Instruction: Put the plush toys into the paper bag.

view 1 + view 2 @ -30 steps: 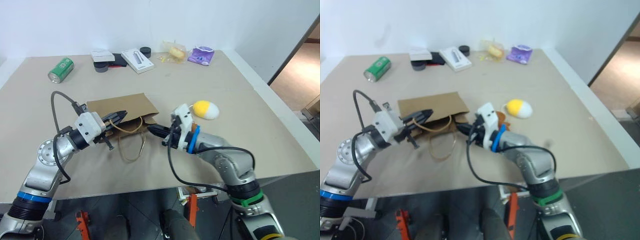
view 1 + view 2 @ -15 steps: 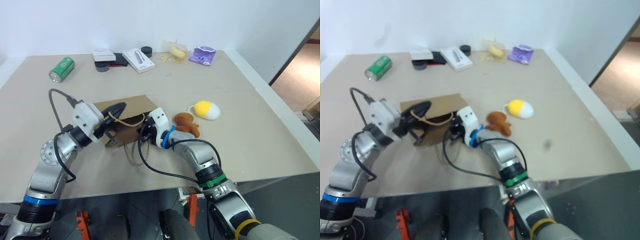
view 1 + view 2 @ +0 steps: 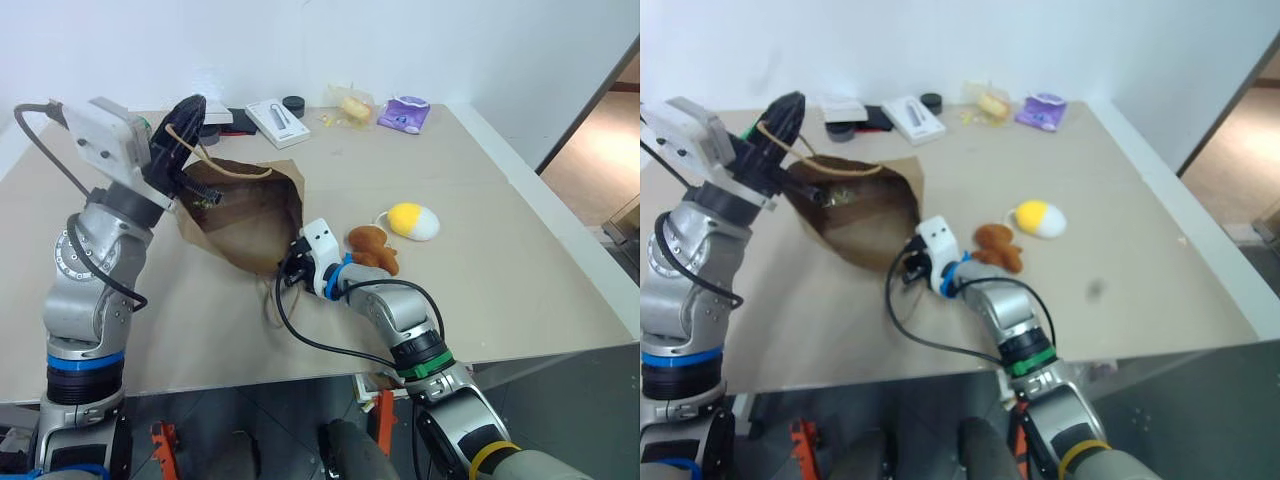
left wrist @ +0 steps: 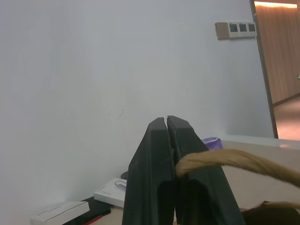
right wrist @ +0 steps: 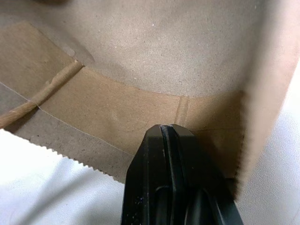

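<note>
The paper bag (image 3: 245,215) is held up by one twisted handle (image 3: 215,160), which is clamped between the closed fingers of the left gripper (image 3: 188,110); the lift appears meant to pull the mouth open. The bag hangs below and beside that gripper, with its lower edge resting on the desk (image 3: 500,200). The right gripper (image 3: 291,268) is shut at the bag's lower rim; in its wrist view the closed fingers (image 5: 171,154) lie against the inner paper, apparently pinning or pinching the edge so the mouth is spread, though a true grip on the paper cannot be confirmed.

Two plush toys are counted, both outside the bag. The brown gingerbread figure (image 3: 372,248) lies just behind the right gripper's wrist, near its arm. The yellow-and-white egg toy (image 3: 412,220) lies a little beyond it, farther from that gripper, with its thin cord toward the brown toy. Neither is held.

One bag with two handles is seen; the second handle (image 3: 272,305) trails on the desk near the right gripper. Beyond the left gripper, at the desk's far edge, a white box (image 3: 275,121), a wrapped yellow item (image 3: 352,103) and a purple packet (image 3: 404,110) are left aside.
</note>
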You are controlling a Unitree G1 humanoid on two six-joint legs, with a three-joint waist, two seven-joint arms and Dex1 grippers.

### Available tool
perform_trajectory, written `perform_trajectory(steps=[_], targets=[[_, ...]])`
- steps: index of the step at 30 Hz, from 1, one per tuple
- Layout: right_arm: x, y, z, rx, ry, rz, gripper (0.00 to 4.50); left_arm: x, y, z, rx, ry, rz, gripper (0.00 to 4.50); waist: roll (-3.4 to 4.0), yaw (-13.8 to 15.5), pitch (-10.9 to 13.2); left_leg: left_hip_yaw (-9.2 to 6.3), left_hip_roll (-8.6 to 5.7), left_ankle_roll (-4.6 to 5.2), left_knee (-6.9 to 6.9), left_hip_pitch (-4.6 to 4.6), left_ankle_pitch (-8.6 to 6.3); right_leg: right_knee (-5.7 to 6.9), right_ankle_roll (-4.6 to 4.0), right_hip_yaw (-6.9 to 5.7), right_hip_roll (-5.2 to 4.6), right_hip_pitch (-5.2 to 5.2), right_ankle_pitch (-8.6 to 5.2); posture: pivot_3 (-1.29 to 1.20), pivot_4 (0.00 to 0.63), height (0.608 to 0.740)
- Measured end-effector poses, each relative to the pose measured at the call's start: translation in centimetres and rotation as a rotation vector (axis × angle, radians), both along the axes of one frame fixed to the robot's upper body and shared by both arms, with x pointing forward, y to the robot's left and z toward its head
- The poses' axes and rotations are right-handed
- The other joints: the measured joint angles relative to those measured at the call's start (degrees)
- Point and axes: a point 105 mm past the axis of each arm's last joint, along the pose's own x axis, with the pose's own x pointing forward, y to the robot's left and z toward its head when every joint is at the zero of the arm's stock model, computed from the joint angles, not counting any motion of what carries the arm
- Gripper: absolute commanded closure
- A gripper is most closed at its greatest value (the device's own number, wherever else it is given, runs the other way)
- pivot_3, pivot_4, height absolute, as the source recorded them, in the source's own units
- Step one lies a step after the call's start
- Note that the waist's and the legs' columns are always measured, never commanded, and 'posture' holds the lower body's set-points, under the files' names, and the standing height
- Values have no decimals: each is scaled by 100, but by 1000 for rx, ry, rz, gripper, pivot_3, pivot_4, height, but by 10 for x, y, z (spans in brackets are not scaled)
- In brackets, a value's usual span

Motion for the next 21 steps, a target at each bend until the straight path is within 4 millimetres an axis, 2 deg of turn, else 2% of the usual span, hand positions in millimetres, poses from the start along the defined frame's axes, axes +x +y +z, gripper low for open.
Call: perform_trajectory(steps=[2,6,7,8,12,14,16,19,21], targets=[[0,0,1,8,-11,3,4459,0,0,-4,3,12,-1,4500,0,0,0,-1,0,0,0,-2,0,0,0,-1,0,-2,0,0,150,740],[-9,-6,8,65,-80,65,4459,0,-3,-32,26,103,-30,4500,2,1,2,-1,-1,0,-1,-17,0,-4,3,-1,-2,-12,-2,0,150,740],[-14,-8,20,108,-118,104,3863,0,-6,-40,33,138,-47,4500,2,1,2,0,-1,0,-1,-23,0,-5,4,0,-3,-17,-2,0,150,740],[-21,-10,34,145,-155,152,3635,0,-9,-48,43,172,-75,4500,2,1,3,-1,-1,0,-1,-26,0,-5,4,-1,-3,-18,-2,0,150,740],[-41,-27,72,221,-236,261,1956,-1,-18,-60,64,235,-139,4500,2,13,3,-11,-1,0,-1,-25,0,-6,4,-9,-4,-16,-4,0,150,740],[-51,-45,86,249,-242,290,900,-2,-19,-61,67,249,-162,4500,3,17,4,-13,-3,0,-1,-23,0,-6,1,-11,-5,-13,-5,0,150,740],[-53,-66,93,234,-236,280,130,-2,-20,-62,67,258,-171,4500,4,18,4,-13,-4,0,0,-20,0,-6,0,-10,-5,-12,-5,0,150,740],[-42,-99,91,152,-211,180,59,-1,-20,-58,48,261,-181,4500,3,19,4,-9,-8,0,0,-15,0,-6,-4,-6,-6,-9,-7,0,150,740],[-25,-123,74,72,-148,39,59,1,-18,-53,23,260,-182,4500,2,4,4,-5,-8,1,-1,-7,0,-6,-5,1,-5,-6,-7,0,150,740]])
